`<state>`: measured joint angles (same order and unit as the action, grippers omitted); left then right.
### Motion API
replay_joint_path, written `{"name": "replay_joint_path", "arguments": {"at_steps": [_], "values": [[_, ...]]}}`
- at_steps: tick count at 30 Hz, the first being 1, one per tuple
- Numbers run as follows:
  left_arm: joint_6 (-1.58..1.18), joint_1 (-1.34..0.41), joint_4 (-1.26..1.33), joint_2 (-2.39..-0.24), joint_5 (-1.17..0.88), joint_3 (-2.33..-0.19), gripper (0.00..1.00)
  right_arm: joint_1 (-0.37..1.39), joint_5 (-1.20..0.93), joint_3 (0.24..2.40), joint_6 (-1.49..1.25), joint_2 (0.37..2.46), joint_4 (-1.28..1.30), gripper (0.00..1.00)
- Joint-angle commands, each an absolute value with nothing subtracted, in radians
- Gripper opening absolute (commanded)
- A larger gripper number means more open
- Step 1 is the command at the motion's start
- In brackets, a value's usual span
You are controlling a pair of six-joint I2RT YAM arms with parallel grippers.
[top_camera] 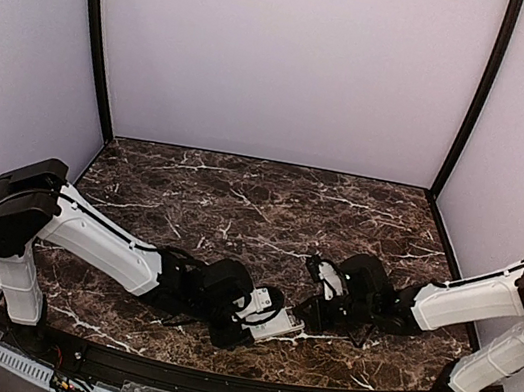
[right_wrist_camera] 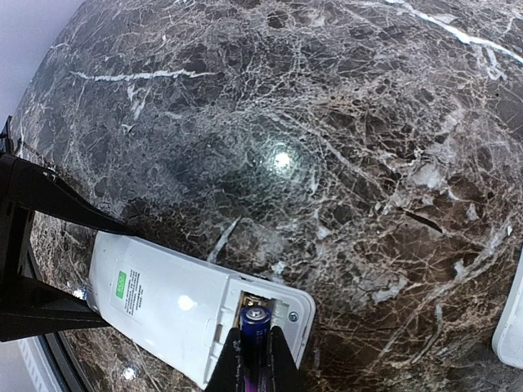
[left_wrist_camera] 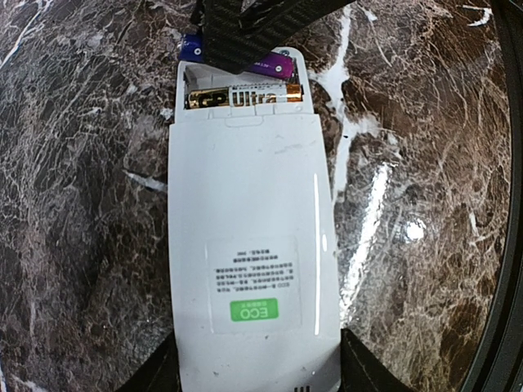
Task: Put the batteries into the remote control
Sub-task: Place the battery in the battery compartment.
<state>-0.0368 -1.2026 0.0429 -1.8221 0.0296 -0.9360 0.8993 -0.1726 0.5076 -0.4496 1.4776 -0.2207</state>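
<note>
From above, the left pincer [top_camera: 261, 318] grips the remote [top_camera: 278, 325] down at the counter [top_camera: 240, 202], with the right pincer [top_camera: 316, 305] just beside the remote's right end. From the left wrist, the remote lies back-up, its compartment [left_wrist_camera: 245, 98] open and a purple battery [left_wrist_camera: 278, 64] hanging across that end. From the right wrist, the right pincer pinches the battery over the compartment; tilted so, it could jam on the rim or slip out.
</note>
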Motion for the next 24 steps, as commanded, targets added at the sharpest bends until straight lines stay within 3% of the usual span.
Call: {"name": "replay_joint_path", "arguments": {"at_steps": [1,12,14,19,24], "values": [[-0.048,-1.190,-0.088,-1.823,0.117,-0.904,0.45,0.908,-0.126,0.484,-0.436,1.456,-0.153,0.00],[-0.048,-1.190,-0.086,-1.824,0.120,-0.901,0.46,0.908,-0.101,0.496,-0.413,1.490,-0.107,0.00],[-0.048,-1.190,-0.086,-1.823,0.120,-0.901,0.49,0.908,-0.091,0.507,-0.423,1.506,-0.091,0.00],[-0.038,-1.190,-0.070,-1.825,0.116,-0.906,0.71,0.908,-0.091,0.512,-0.439,1.547,-0.091,0.00],[-0.035,-1.190,-0.032,-1.855,0.084,-0.951,0.75,0.908,-0.104,0.521,-0.437,1.555,-0.095,0.00]]}}
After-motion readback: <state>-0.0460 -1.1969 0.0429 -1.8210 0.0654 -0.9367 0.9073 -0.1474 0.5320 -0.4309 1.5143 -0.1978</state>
